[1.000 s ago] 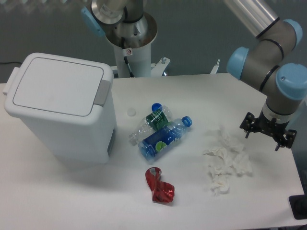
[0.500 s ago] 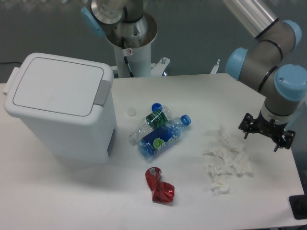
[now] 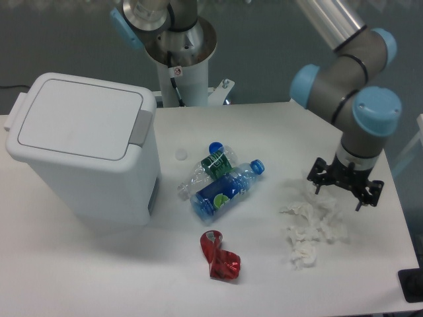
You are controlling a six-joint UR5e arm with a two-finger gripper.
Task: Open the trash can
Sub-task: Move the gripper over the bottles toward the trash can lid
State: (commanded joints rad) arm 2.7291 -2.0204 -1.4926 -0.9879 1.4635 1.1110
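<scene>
Since a second ago, the robot arm (image 3: 344, 79) is shifting leftward across the right side of the table (image 3: 99, 271), and its gripper (image 3: 342, 190) is travelling from near the three o'clock edge to a spot just above the pile of crumpled white tissues (image 3: 310, 228). Nothing else is changing place.

The gripper is hanging with its fingers spread apart and pointing down, holding nothing. It is not touching the tissues as far as the view shows.

The trash can (image 3: 82, 155), a large white bin, is sitting at the nine o'clock side of the table. Its flat lid is lying fully shut, and the light grey push tab (image 3: 139, 126) is sitting on the edge of the lid that faces the middle of the table.

Between the bin and the gripper, near the table's centre, two plastic bottles are lying on their sides and touching: a clear one with a green label (image 3: 208, 168) and one with a dark blue label (image 3: 225, 191). A crushed red can (image 3: 219, 257) is lying toward six o'clock. A small white bottle cap (image 3: 180, 155) is resting just beside the bin.

The leftward drift is probably the start of the approach, but the gripper is well apart from the bin and the opening is not yet begun. The arm is likely needing to pass over the bottles to reach and press the tab.
</scene>
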